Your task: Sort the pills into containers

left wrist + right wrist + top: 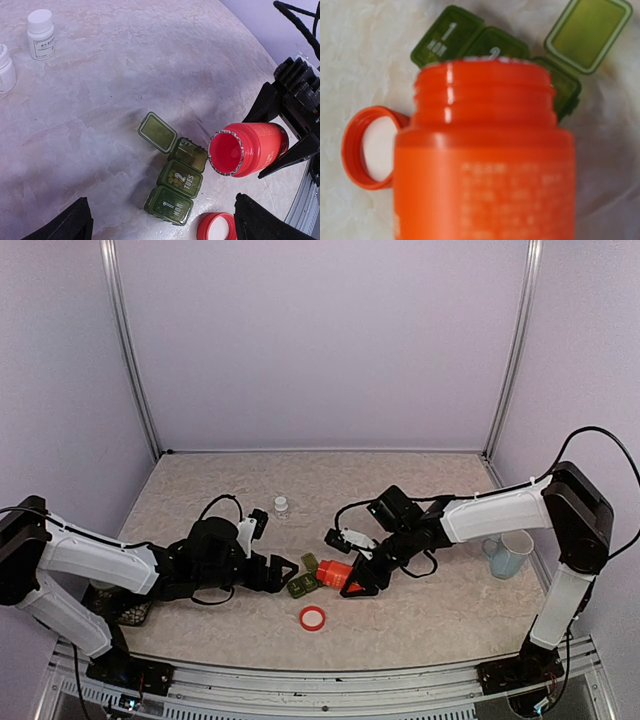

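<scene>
Bottle pinched in my right claw, mouth toward containers; left claw spread. Containers light, likely skid: pin outer end.

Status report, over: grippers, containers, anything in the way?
Left gripper open, empty, beside containers. Right gripper shut on red bottle, uncapped, tipped toward the one open compartment. Nearby red cap not blocking.

Bottle: glossy red plastic, smooth, threaded neck. Containers: translucent green plastic, slight sheen. Cap: same red plastic, white liner. Table: matt, marbled stone-look top.
</scene>
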Controlling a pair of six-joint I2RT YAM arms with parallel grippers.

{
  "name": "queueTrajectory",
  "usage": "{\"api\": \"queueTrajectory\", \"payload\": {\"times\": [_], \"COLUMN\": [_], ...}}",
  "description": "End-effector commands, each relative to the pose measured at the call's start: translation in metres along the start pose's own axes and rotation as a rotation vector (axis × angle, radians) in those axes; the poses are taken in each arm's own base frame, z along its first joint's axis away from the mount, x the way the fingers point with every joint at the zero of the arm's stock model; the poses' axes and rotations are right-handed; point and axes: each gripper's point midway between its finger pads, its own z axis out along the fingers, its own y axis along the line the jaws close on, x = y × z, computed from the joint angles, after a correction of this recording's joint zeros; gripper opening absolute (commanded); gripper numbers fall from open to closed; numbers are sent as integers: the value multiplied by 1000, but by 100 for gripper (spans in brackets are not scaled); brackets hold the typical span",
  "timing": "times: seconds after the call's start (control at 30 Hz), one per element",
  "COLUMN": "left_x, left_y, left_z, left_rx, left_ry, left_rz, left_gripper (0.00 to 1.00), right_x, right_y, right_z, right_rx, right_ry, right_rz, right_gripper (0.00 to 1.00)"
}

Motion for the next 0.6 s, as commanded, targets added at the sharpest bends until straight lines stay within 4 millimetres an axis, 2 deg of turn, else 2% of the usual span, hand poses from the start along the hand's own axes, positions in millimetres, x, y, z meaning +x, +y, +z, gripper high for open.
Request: {"api": "queueTrajectory", "payload": {"times": [0.0, 0.57], "left_x": [-5, -6], "left_y": [-1, -2], "left_z": [-2, -3], "left_rx": [13, 17], "left_ry": [-25, -29], "left_rz": [-4, -5], "left_gripper": [96, 96], "right_x": [-3, -6], "right_y": [2, -1], "right_z": [4, 6], "right_rx": [-3, 5], "right_ry": [22, 58], "right_rz": [-17, -19], "right_gripper": [30, 29]}}
